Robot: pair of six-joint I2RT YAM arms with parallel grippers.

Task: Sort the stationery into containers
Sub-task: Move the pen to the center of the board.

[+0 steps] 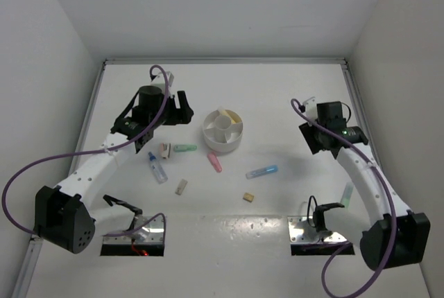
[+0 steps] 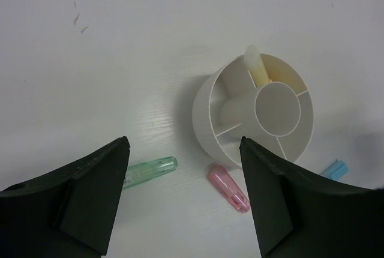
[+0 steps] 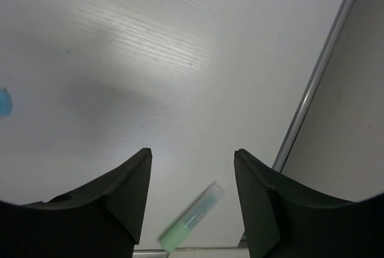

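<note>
- Worktop (image 1: 277, 90): flat, matte white, faint streaked grain; two shiny metal plates (image 1: 154, 227) lie at its near edge.
- Green stick (image 1: 346, 195): pale, translucent and slim, lying flat near the right edge, close to the near right corner.
- Tan eraser blocks (image 1: 248, 197): two small matte cuboids, well apart, toward the near middle.
- Blue stick (image 1: 262, 172): translucent, rounded, lying flat right of centre.
- Clear tube (image 1: 157, 168): glossy with a blue cap, lying left of centre.
- Pink stick (image 1: 215, 162): translucent, tapered, just beside the bowl's near wall.
- Second green stick (image 1: 184, 148): translucent with a rounded end, left of the bowl, with a pale block (image 1: 165, 150) beside it.
- White bowl (image 1: 210, 138): smooth round plastic at mid-worktop, with wedge compartments around a centre cup.
- Yellow stick (image 1: 229, 113): pastel, leaning tilted in a far-side wedge.
- Left gripper (image 1: 186, 111): matte black fingers spread wide, holding nothing, left of the bowl.
- Right gripper (image 3: 192, 150): black fingers spread, holding nothing, toward the right edge.
</note>
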